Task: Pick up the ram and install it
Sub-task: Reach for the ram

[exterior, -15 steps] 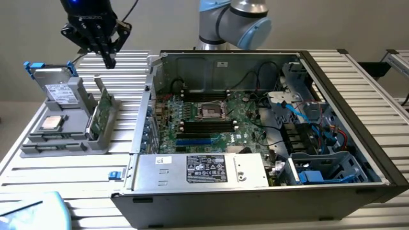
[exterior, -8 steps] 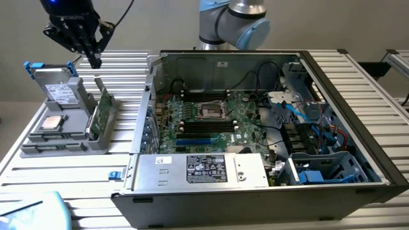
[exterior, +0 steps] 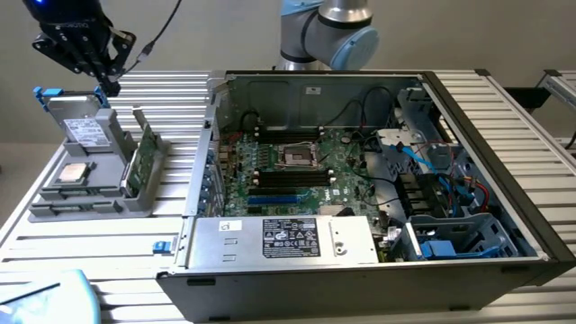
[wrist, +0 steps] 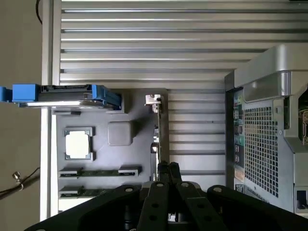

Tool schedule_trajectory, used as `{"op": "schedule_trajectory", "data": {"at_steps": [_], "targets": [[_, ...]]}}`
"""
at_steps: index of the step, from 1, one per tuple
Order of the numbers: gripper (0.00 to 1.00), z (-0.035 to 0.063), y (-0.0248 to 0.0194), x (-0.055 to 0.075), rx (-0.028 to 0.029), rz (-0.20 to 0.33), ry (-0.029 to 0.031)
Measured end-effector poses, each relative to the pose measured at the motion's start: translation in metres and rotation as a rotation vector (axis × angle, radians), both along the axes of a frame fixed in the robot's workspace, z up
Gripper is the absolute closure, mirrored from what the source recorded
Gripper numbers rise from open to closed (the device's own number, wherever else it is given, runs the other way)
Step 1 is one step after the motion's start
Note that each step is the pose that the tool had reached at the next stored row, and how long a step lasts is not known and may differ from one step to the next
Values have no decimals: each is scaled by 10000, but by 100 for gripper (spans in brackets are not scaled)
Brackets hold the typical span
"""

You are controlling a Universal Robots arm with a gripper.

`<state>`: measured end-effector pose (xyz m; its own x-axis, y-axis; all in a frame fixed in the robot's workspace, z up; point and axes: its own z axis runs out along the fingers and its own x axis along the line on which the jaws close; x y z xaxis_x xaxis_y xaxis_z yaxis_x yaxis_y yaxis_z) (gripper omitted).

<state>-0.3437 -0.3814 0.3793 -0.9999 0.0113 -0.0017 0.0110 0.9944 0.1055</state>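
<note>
The gripper (exterior: 110, 86) is pinched shut, holding nothing, high above the gray tray (exterior: 72, 209) where the ram (wrist: 98, 172) lies

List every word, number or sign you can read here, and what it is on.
Black gripper: "ROBOTIQ".
Black label on the power supply: too small to read.
White sticker on the power supply: blurred.
Label on the hard drive: too small to read.
</note>
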Motion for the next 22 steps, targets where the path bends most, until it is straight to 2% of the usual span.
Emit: {"op": "schedule_trajectory", "data": {"at_steps": [7,10,12,16,22], "targets": [[89,-11,-20,-319,110,-1,0],[89,-12,-48,-455,140,-1,2],[89,-12,-80,-544,183,-1,25],[89,-13,-132,-649,205,-2,151],[89,-19,-183,-724,204,-5,444]]}}
